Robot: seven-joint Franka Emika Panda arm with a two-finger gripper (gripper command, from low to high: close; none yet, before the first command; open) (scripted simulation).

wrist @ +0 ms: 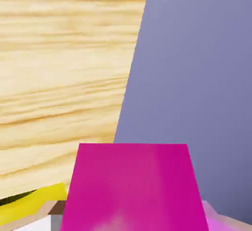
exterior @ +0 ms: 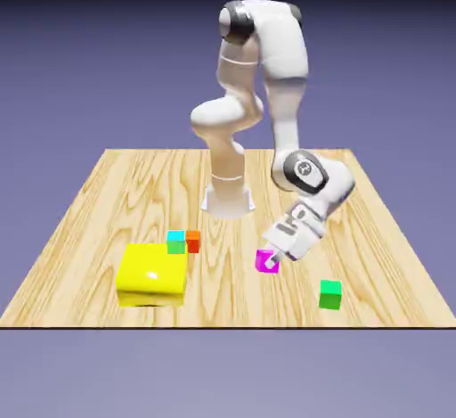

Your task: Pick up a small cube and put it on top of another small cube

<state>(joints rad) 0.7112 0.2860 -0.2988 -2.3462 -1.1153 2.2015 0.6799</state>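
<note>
Pick-up judged done: the small plain magenta cube (exterior: 266, 261) is clamped in the closed two-finger tool (exterior: 272, 261), low over the wooden worktop (exterior: 89, 220); placement on the small all-green cube (exterior: 330, 294), well apart, remains.
</note>
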